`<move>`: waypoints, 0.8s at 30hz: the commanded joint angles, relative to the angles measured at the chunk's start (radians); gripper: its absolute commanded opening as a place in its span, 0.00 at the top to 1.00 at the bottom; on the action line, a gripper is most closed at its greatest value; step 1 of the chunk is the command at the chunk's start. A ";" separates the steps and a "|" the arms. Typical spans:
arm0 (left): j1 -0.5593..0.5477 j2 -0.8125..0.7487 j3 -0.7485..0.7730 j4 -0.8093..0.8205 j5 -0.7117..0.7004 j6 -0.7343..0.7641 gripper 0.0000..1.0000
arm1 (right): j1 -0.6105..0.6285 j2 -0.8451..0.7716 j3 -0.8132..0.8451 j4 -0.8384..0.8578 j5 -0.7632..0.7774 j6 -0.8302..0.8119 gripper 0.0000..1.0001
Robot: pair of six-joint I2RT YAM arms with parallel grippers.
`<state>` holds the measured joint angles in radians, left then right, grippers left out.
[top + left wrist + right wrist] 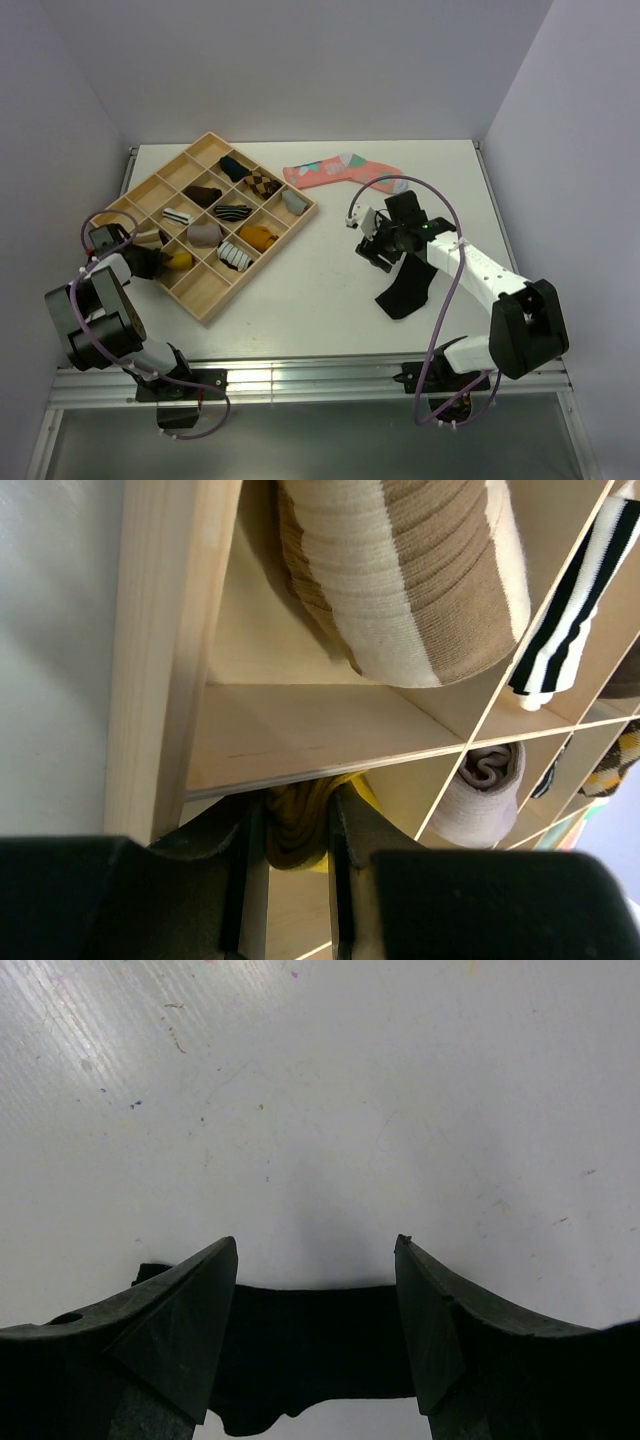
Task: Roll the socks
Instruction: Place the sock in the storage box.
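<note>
Here left claw (295,808) pinches ribbed mustard sock (300,842); right claw (316,1245) gapes empty over limp black sock (310,1350).

I can read no words, numbers, labels, brands or signs on anything, whether from my two wrist views or from above.
</note>
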<state>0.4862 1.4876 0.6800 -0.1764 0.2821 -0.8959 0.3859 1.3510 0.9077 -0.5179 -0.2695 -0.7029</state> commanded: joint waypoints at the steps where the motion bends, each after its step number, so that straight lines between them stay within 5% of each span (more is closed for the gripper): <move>1: -0.023 0.023 0.015 -0.045 -0.090 0.040 1.00 | -0.007 0.007 -0.004 0.004 0.004 0.010 0.28; 6: -0.031 0.033 0.032 -0.057 -0.130 0.032 0.96 | -0.007 0.014 -0.010 0.006 0.007 0.010 0.29; 14: -0.047 -0.036 0.115 -0.149 -0.178 0.086 0.53 | -0.007 0.020 -0.023 0.010 0.027 -0.004 0.29; 24: -0.047 -0.168 0.197 -0.235 -0.124 0.141 0.39 | -0.008 0.017 0.000 -0.016 0.027 0.000 0.28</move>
<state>0.4385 1.4014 0.8173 -0.3790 0.1463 -0.8001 0.3855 1.3811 0.8902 -0.5209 -0.2501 -0.7033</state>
